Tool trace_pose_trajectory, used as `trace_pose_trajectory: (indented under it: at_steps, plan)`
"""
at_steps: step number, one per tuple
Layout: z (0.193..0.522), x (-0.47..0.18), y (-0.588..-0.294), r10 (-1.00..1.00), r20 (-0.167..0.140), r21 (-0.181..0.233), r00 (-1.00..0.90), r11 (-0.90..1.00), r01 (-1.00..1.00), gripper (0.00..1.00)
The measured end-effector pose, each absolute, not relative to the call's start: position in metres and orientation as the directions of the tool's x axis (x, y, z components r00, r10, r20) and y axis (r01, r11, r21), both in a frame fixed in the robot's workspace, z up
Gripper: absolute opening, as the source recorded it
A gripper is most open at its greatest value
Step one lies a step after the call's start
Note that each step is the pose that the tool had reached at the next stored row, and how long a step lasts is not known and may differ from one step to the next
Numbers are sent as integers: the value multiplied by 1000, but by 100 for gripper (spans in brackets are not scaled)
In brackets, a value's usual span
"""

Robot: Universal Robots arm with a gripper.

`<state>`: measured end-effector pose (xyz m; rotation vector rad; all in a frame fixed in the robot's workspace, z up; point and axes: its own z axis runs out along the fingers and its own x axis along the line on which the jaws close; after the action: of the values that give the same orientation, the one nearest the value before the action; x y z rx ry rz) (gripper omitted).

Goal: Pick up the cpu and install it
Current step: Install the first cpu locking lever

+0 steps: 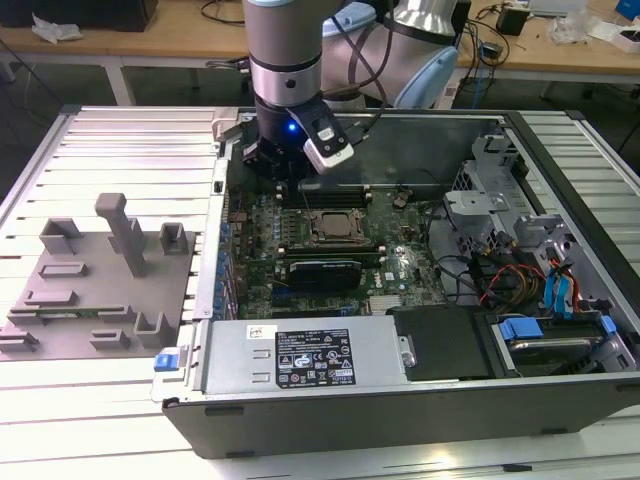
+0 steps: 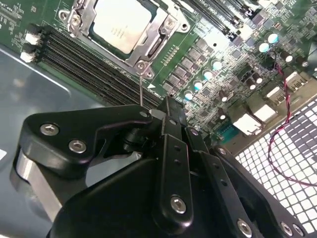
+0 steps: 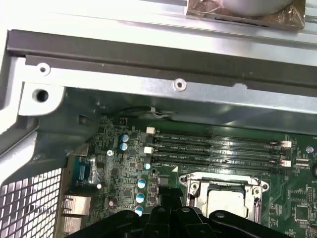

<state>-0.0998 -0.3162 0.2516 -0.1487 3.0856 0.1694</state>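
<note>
Cpu (image 2: 119,25) seated in motherboard socket (image 2: 161,37) | hand (image 2: 169,106) over memory slots (image 2: 84,59) beside it, its fingers shut | thin socket lever (image 2: 141,89) upright between hand and cpu

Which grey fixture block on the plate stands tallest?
The T-topped post on the grey plate; the rest sit low and squat.

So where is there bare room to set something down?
Bare table slats lie beyond the fixture plate, in front of it, and at the exterior view's right of the case. Crowded: the motherboard around the cpu, arm overhead, and the cabled drive bay.
</note>
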Motion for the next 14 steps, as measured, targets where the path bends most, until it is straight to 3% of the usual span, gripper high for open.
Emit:
trace_pose_trajectory:
  at_steps: [2,5,14]
  plan:
    - [252,-97,-316,-93,-53,109,-994,989,-99,11]
    - [252,-95,-316,-91,-57,148,-994,984,-98,11]
    - [252,-109,-317,-90,-64,156,-994,983,-100,11]
